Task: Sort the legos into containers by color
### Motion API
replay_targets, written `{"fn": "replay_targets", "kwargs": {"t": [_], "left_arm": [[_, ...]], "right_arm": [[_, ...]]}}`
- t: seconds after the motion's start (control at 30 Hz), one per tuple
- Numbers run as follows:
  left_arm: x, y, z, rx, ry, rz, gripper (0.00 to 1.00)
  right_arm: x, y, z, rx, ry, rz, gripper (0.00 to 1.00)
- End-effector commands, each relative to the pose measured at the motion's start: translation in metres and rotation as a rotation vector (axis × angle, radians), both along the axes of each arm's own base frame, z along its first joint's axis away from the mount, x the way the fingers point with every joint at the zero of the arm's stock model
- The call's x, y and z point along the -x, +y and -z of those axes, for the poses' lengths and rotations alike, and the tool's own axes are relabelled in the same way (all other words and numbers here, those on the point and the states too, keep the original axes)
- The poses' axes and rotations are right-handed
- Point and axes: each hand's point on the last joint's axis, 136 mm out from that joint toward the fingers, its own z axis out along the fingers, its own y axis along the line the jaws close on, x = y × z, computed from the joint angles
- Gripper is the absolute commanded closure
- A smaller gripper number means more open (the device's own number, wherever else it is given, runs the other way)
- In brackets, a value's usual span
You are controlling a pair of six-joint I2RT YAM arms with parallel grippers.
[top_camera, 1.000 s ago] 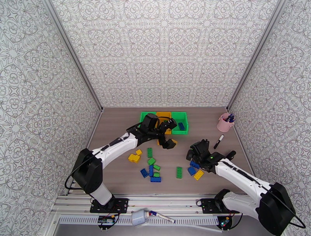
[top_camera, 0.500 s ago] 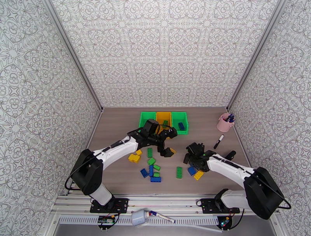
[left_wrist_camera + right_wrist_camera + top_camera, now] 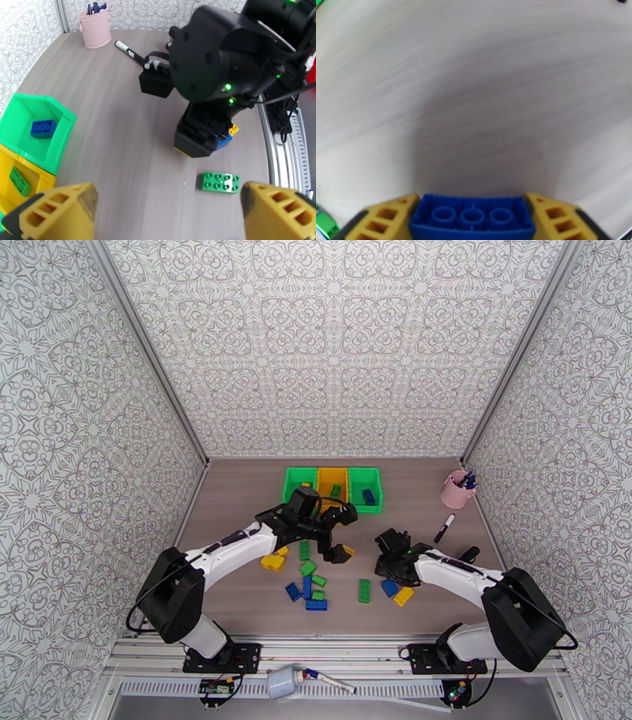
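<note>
Blue studded plastic brick (image 3: 472, 218) gripped in right pincer (image 3: 472, 213), on near side of green-yellow-green plastic bin row (image 3: 294, 471). Left pincer (image 3: 168, 209) spread wide, empty, closer to that row.

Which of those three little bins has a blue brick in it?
The green bin at the right end of the row holds the blue brick; the yellow middle bin holds a green brick instead.
</note>
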Motion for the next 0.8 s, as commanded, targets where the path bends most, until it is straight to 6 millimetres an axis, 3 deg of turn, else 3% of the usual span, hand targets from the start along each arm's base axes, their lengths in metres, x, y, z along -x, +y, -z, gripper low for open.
{"fn": "replay_targets", "kwargs": {"t": [0.0, 0.13, 0.3, 0.43, 0.63, 0.77], "left_arm": [[-0.003, 0.004, -0.015, 0.057, -0.041, -0.086, 0.0], [-0.007, 0.014, -0.021, 0.119, -0.06, -0.189, 0.0], [-0.018, 0.029, -0.028, 0.148, -0.1, -0.307, 0.0], [-0.022, 0.039, -0.03, 0.126, -0.116, -0.355, 0.0], [-0.031, 0.051, -0.027, 0.124, -0.151, -0.435, 0.0], [-0.037, 0.052, -0.028, 0.136, -0.16, -0.465, 0.0]], "right_arm": [[-0.019, 0.007, -0.022, -0.008, -0.07, -0.026, 0.41], [-0.047, 0.014, -0.056, -0.006, -0.203, -0.066, 0.43], [-0.097, 0.031, -0.105, 0.003, -0.376, -0.12, 0.43], [-0.135, 0.044, -0.132, 0.011, -0.462, -0.151, 0.43], [-0.197, 0.055, -0.143, 0.037, -0.518, -0.214, 0.43], [-0.235, 0.06, -0.135, 0.054, -0.524, -0.248, 0.42]]}}
